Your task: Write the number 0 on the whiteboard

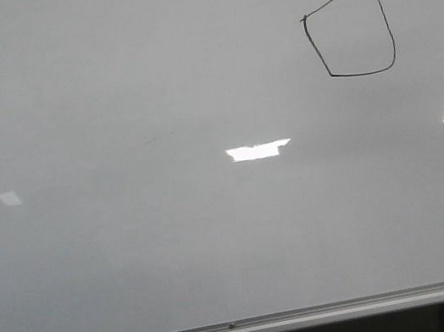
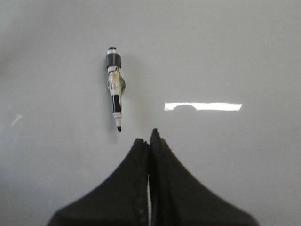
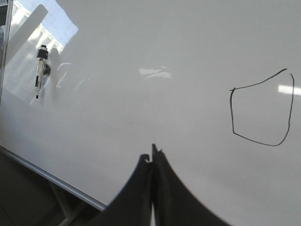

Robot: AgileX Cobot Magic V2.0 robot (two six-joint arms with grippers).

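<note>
The whiteboard (image 1: 131,234) fills the front view, glossy white-grey. The number 0 (image 1: 348,26) is a thin black angular loop at its upper right; it also shows in the right wrist view as the number 0 (image 3: 261,107). A black-and-white marker (image 2: 114,93) sits on the board, tip pointing toward my left gripper (image 2: 149,135), which is shut and holds nothing. The same marker (image 3: 40,70) appears far off in the right wrist view. My right gripper (image 3: 151,153) is shut and empty, clear of the drawn loop. Neither gripper shows in the front view.
A silver edge strip (image 1: 234,331) runs along the board's lower edge, with dark frame legs below. The strip (image 3: 51,179) also crosses the right wrist view. Bright light reflections (image 1: 258,150) lie across the board's middle.
</note>
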